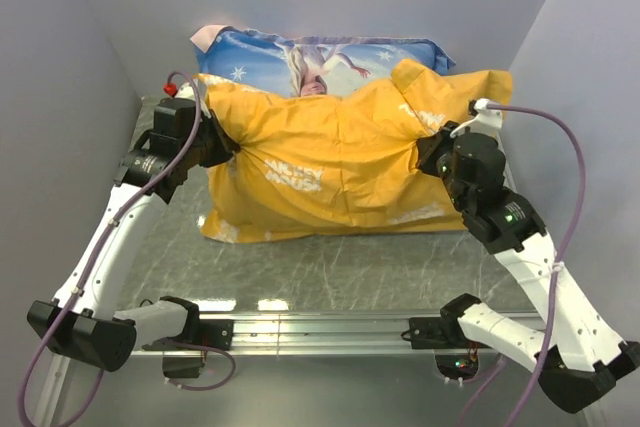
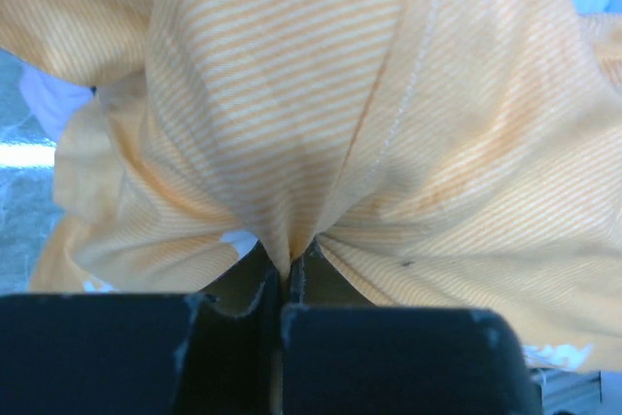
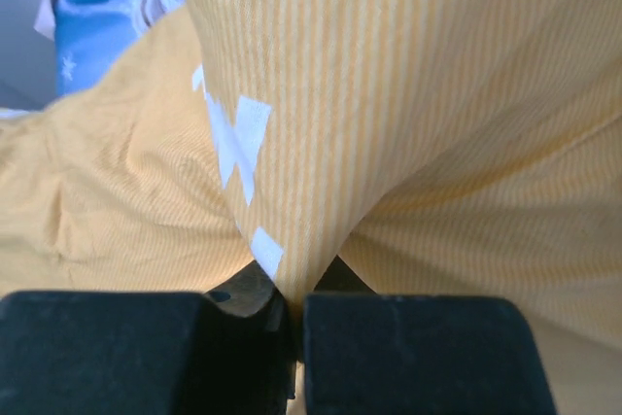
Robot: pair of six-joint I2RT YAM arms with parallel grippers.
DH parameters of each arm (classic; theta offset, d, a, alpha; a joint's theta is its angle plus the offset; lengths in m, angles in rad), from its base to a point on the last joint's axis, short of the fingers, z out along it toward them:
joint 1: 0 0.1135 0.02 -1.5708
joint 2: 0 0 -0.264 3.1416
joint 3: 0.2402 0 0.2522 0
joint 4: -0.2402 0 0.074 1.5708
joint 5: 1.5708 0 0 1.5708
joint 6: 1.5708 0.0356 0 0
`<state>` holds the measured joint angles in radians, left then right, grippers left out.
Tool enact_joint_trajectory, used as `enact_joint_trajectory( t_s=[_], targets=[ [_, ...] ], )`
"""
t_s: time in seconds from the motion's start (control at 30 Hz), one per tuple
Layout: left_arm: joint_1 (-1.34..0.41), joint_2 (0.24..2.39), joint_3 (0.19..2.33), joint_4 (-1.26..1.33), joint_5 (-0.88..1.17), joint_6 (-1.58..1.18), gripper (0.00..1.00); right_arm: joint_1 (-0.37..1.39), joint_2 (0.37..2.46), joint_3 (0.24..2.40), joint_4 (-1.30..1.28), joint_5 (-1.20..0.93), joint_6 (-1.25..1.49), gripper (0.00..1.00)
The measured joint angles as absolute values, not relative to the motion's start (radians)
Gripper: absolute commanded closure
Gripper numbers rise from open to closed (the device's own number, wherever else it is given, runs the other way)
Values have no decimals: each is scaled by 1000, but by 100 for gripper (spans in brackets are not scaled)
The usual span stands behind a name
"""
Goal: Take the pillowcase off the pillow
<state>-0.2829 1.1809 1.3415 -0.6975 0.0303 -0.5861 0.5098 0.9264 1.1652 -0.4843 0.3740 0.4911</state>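
The yellow-orange pillowcase [image 1: 340, 162] with white lettering lies across the middle of the table, with the pillow sticking out of it at the back. My left gripper [image 1: 222, 142] is shut on a pinched fold of the pillowcase [image 2: 292, 94] at its left end. On the right end, my right gripper [image 1: 432, 159] is shut on another fold of the pillowcase [image 3: 389, 94]. In both wrist views the fabric is drawn into a tight pleat between the closed jaws.
The light blue printed pillow [image 1: 320, 55] sticks out of the yellow pillowcase at the back. Grey walls close in left, right and back. The marbled tabletop [image 1: 340, 272] shows in front, bounded by the metal rail [image 1: 320, 327] holding the arm bases.
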Motion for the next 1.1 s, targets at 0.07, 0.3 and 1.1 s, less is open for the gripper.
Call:
enact_joint_trajectory(
  t_s=[0.07,0.3,1.1],
  targets=[
    [-294,1181,1342,-706,37,-584,100,510,914,1183,-494,381,487,100],
    [-301,1171,1304,-699,42,-583,100,436,949,1115,-498,334,496,100],
    [-303,972,1149,-546,-78,-562,25,501,816,993,-424,201,527,22]
  ],
)
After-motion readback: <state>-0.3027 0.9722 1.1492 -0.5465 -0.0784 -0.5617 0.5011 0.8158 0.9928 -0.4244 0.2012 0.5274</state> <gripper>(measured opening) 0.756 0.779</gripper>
